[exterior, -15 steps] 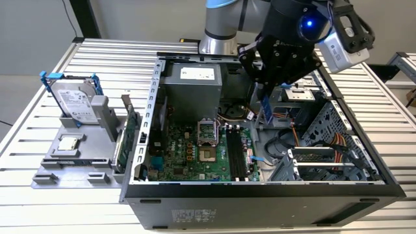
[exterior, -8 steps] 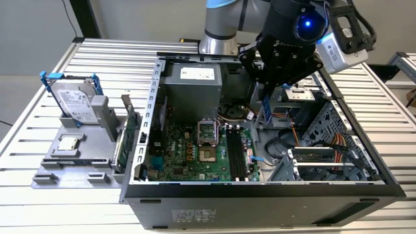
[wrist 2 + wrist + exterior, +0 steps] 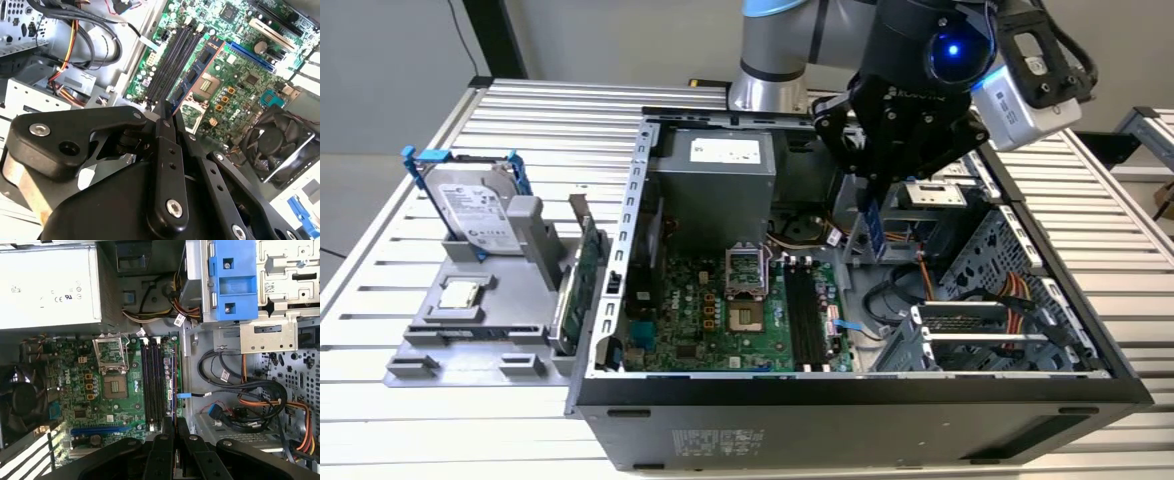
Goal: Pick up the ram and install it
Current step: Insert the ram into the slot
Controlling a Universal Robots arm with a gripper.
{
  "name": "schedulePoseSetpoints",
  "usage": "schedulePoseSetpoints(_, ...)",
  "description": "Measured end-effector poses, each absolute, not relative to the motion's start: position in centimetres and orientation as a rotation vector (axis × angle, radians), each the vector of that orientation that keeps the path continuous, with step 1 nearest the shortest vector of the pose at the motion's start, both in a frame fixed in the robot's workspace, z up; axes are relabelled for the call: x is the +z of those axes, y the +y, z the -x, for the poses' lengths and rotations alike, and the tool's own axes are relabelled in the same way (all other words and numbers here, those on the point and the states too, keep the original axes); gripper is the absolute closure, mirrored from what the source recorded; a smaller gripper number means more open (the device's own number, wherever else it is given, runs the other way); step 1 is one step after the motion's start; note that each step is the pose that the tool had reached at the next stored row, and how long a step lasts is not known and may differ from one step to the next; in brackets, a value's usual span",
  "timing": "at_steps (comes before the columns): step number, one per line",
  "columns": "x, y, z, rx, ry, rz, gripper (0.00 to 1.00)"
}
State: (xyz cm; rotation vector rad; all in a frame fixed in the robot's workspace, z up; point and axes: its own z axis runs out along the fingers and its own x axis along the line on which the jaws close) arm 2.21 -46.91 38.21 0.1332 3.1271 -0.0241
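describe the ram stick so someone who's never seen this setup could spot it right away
Start at the open computer case on the slatted table and find the black pincer hanging over its middle. Clamped in it, hanging edge-down above the motherboard's black memory slots, is the ram. It is a thin blue board with black chips, unlike the green card standing outside the case.

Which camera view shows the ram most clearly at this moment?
The second wrist view: the ram shows its blue face with black chips, held in the gripper. The exterior view shows a thin blue edge; the first wrist view, a sliver.
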Motion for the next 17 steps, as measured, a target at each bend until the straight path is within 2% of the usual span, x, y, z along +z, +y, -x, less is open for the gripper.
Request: schedulePoseSetpoints(17,37.2,-47.0,-2.2,-0.025,3.126,-0.133,1.00)
